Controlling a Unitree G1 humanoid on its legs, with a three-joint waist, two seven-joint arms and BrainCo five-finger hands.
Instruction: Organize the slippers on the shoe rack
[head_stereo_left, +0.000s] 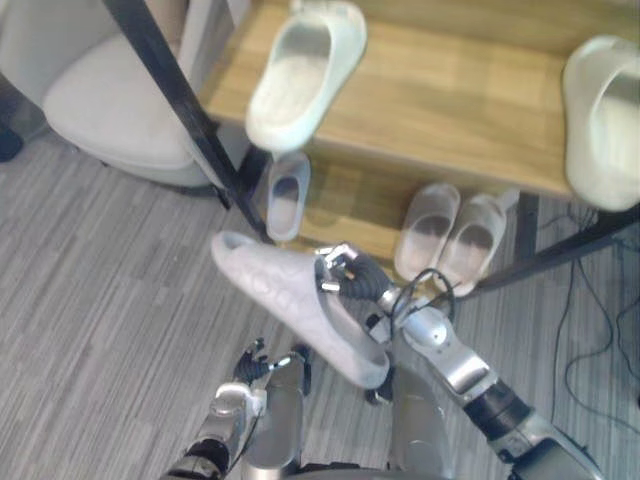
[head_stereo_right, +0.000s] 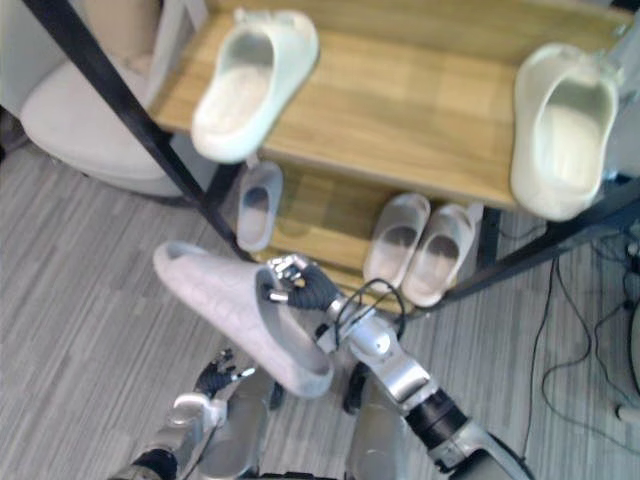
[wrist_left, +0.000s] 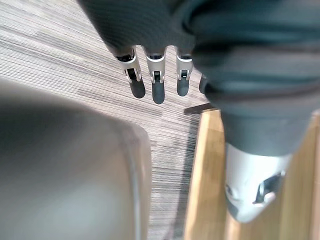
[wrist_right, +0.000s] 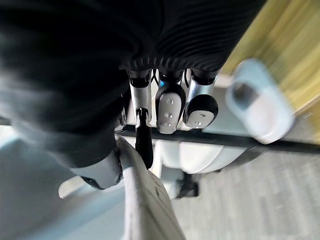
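Grey slipper (head_stereo_left: 293, 303) pinched in your right robot hand (head_stereo_left: 347, 275), unshelved — five slippers (head_stereo_left: 305, 70) already on the shoe rack (head_stereo_left: 450, 100); left robot hand (wrist_left: 158, 80) hangs spread.

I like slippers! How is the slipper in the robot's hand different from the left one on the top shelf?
The held slipper is pale grey; the top-shelf slipper is creamy green. The held slipper hangs above the floor, gripped by the right hand; the top-shelf slipper lies opening-up on the wooden shelf, one end past its edge. Both are pale slip-ons.
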